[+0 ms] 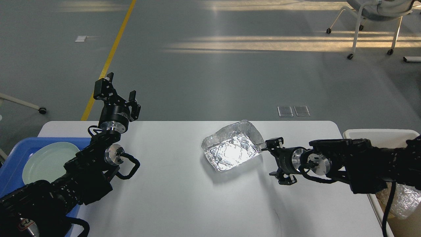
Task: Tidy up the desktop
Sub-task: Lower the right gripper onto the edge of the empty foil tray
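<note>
Sweeping across from the left: a blue plastic tray [19,148] overhangs the left edge of the desktop [171,197], and a pale green round plate [46,163] lies flat inside it, smooth and glossy. Over that same left end rises the left gripper [119,88], matte black, lifted well off the surface with its two fingers spread apart and nothing between them.

Now the desktop itself: a wide white slab, smooth, rounded at its far corners, filling the lower half of the head view. Big bare stretch in the middle and along the near edge, plenty of room there.

Right of centre sits a crinkled foil container [232,146], shiny silver, roughly rectangular, walls dented and one far corner pushed up high. It rests on the desktop, turned at an angle to the edges.

Just right of the foil, the right gripper [274,161] hangs low and points steeply down, fingers parted, upper finger close to the container's right corner; touching or not, I cannot tell.

Off the desktop's right edge stands an off-white rectangular bin [378,133], with crumpled clear plastic [406,202] in it.
</note>
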Robot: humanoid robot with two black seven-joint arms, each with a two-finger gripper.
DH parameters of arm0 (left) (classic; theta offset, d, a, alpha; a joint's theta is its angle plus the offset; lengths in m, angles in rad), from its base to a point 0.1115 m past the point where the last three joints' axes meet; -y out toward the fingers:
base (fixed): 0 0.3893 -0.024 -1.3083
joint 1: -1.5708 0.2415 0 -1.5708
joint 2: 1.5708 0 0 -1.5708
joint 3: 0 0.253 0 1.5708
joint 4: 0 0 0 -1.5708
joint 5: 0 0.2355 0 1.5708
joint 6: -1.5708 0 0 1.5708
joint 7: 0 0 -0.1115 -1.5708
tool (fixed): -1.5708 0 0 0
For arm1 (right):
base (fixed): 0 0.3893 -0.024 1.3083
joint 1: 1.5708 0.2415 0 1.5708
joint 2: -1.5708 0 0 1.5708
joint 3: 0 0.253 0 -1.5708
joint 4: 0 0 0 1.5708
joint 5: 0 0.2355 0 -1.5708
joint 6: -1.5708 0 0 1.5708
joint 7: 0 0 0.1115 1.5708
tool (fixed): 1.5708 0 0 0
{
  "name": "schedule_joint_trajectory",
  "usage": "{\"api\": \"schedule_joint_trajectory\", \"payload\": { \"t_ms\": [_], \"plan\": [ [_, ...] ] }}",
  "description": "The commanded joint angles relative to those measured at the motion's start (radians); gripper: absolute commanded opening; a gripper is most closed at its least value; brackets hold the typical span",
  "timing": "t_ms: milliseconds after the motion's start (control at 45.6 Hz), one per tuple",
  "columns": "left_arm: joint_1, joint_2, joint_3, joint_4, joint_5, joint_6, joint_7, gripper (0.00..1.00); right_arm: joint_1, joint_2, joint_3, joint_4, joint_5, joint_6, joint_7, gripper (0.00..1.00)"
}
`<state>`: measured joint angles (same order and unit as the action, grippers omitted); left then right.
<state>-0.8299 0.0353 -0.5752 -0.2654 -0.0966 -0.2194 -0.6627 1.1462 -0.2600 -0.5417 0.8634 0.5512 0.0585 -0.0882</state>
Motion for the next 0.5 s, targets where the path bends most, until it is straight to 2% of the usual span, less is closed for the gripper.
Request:
{"api": "schedule_joint_trajectory", "payload": {
  "t_ms": [0,197,482],
  "plan": [
    [0.0,0.0,0.0,0.0,0.0,0.0,0.0,1.0,-0.005,0.036,0.02,-0.058,-0.001,-0.006,-0.019,0.89],
    [0.0,0.0,0.0,0.0,0.0,0.0,0.0,1.0,-0.01,0.102,0.019,-0.141,0.0,-0.017,-0.036,0.89],
    [0.0,0.0,0.0,0.0,0.0,0.0,0.0,1.0,-0.048,0.196,0.003,-0.267,-0.049,-0.017,-0.042,0.66]
  ]
}}
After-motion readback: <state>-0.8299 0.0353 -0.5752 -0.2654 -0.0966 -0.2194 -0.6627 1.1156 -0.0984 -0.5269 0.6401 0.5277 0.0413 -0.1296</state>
